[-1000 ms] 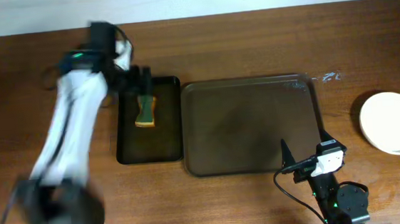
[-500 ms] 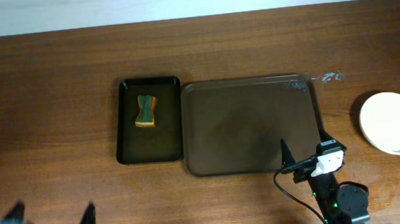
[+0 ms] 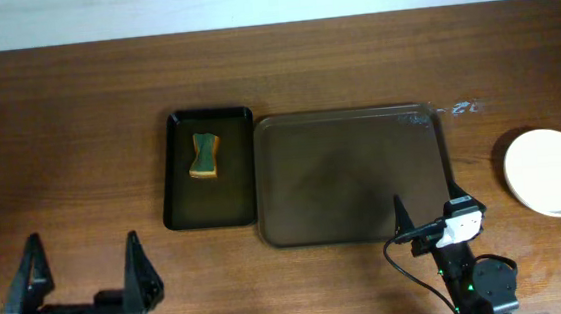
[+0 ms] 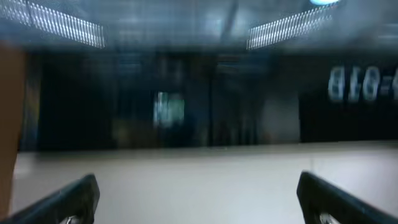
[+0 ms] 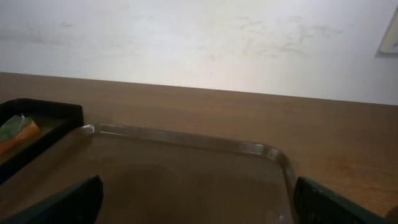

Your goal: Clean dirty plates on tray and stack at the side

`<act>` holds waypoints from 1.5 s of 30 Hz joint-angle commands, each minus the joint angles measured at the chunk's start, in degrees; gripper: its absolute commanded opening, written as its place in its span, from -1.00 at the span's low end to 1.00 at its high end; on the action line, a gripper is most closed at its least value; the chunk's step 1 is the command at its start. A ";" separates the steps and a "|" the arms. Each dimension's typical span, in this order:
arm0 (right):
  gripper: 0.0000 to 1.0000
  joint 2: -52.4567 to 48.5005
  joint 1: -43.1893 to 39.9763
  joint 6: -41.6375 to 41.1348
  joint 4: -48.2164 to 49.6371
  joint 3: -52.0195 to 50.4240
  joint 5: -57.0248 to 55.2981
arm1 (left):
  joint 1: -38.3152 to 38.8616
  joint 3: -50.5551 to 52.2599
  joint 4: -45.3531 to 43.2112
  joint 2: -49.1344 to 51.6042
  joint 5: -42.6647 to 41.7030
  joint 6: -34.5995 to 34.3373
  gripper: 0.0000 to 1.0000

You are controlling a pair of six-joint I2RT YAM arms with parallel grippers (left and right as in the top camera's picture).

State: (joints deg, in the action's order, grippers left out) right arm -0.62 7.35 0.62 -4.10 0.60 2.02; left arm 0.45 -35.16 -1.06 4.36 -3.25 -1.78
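**Both grippers released at the near edge; plates stacked right of the tray**

Nearest the robot, the left gripper [image 3: 84, 278] hung over the near left part of the table [image 3: 57, 124], its two fingers spread wide and nothing between them. Its own camera faced a blurred, dim room, with only the two dark fingertips [image 4: 68, 202] showing in the bottom corners.

The right gripper [image 3: 427, 211] sat at the near right corner of the tray [image 3: 352, 176], jaws likewise parted and grasping nothing. Seen from the right wrist, its fingertips [image 5: 62, 205] stood far apart at the lower edge, with the tray's brown floor between them.

Beyond the grippers, the tray lay in the middle of the table. Just beside its left edge was a smaller black tray [image 3: 179, 200], with a green-and-yellow sponge [image 3: 204, 155] lying in its far half.

The plates [image 3: 552, 171] rested on the table to the right of the tray, apart from it. They were white and nested in one pile, so their number could not be counted.

Farthest off, a pale wall [image 5: 199, 43] rose behind the table.
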 commanded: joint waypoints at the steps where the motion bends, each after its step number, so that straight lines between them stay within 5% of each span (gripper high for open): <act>1: 0.97 0.31 -0.31 -0.20 -0.20 -0.28 0.74 | -0.31 12.04 -14.23 -2.97 -2.12 -1.90 0.99; 5: 0.97 0.31 -0.31 -0.20 -0.20 -0.28 0.74 | -0.31 23.96 -26.32 -4.07 -1.90 -2.12 0.99; 13: 0.97 0.31 -0.31 -0.20 -0.20 -0.28 0.74 | -0.31 34.56 -26.27 -4.07 -0.61 -2.10 0.99; 23: 0.97 0.31 -0.31 -0.22 -0.20 -0.28 0.74 | -0.31 34.67 5.53 -4.07 1.36 -2.08 0.99; 45: 0.97 0.31 -0.31 -0.20 -0.20 -0.28 0.74 | -0.26 34.64 5.68 -4.02 1.55 -2.05 0.99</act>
State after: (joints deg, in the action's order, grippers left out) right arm -0.62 7.35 0.60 -4.10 0.60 2.02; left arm 0.45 -0.64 4.14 0.62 -2.26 -3.11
